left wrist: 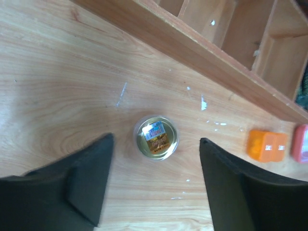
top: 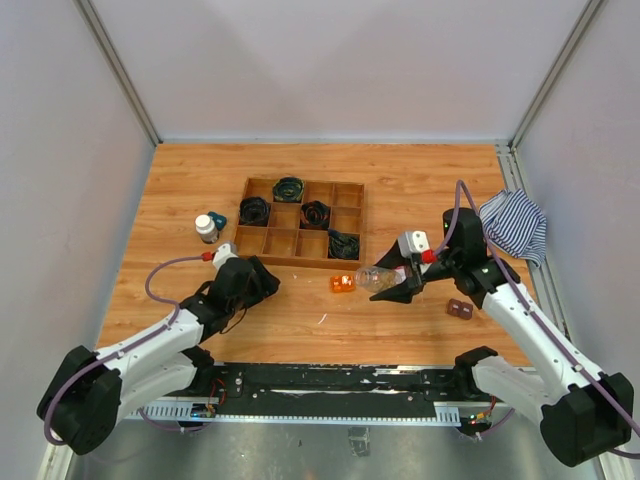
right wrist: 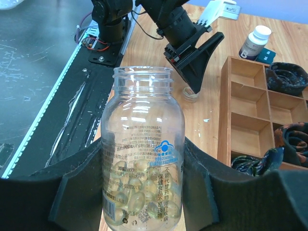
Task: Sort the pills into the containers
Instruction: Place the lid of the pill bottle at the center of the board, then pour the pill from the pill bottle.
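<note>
Right gripper (right wrist: 143, 190) clamps the uncapped clear vial (right wrist: 143, 120), with yellow pills (right wrist: 137, 199) lying between its fingers. Left gripper (left wrist: 156, 144) stands open, its fingers either side of a small round cap (left wrist: 156, 137) without touching it. Orange block (left wrist: 266, 146) and pink box (left wrist: 301, 143) lie right of it, with the wooden tray (left wrist: 202, 53) beyond.

Left arm (top: 150, 350) at seven o'clock, right arm (top: 530, 325) at four: white links, black joints, black wedge-shaped fingers (left wrist: 231, 192), each trailing a purple cable (top: 152, 285) with a red fitting (top: 208, 256).
</note>
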Robot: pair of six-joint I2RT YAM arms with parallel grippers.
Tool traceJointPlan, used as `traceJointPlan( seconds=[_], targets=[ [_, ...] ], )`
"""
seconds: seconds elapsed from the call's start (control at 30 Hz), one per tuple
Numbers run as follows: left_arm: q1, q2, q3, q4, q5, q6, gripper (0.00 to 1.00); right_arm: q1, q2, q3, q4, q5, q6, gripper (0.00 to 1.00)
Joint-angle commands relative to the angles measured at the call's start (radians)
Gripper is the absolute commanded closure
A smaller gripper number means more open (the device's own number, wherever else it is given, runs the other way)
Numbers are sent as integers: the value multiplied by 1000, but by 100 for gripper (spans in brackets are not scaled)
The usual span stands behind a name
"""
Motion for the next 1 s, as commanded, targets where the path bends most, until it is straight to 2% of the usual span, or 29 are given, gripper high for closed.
traceJointPlan(
  seconds=[0.0,0.23,0.43,0.57,0.7,0.97],
  targets=[
    [8,-53,34,-30,9,17,20,-28,-28,-2,44,-39,38,99],
    [6,-167,49,-39,116,39,16,-32,-31,-2,49,-45,42,99],
    [6,-298,80,-14,312,114,14,-50,-38,-10,88,-61,89,98],
    [3,-420,60,156,478,170,13,-72,-46,-13,119,-77,134,98],
    [-21,-488,39,355,519,207,9,-103,-65,-14,136,-83,156,98],
    [-189,-434,-19,706,568,365,5,-137,-86,-12,137,-91,161,97]
  ],
)
